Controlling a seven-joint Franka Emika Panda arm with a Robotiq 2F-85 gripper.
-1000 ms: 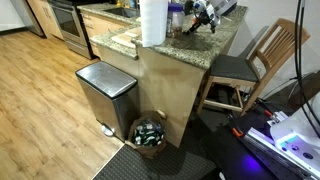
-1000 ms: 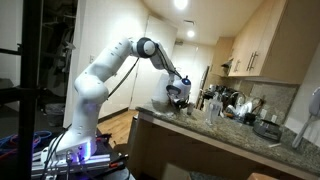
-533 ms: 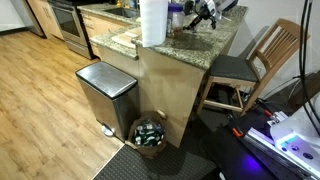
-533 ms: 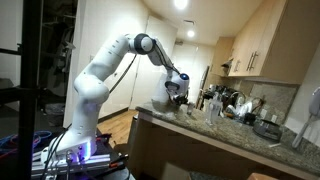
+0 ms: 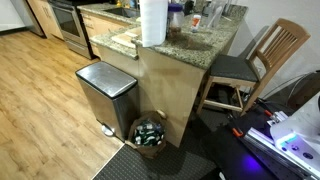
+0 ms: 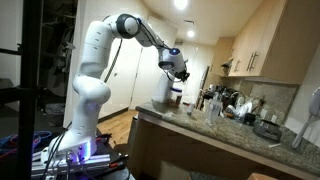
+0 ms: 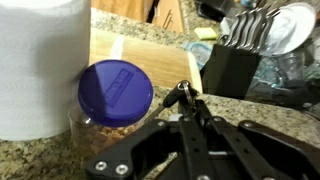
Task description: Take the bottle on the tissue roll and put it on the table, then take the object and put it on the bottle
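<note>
One granite table stands on wood floor, apparently a kitchen.

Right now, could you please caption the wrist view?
Shut fingers above the granite counter, near a blue-lidded jar beside the white tissue roll.

Blue-lidded bottle stands upright on granite table beside white tissue roll.

The floor is of light brown wood planks. A steel pedal bin stands on it, and a wooden chair with a dark seat stands nearby. Pale wall cabinets hang high, and a ceiling light shines bright.
</note>
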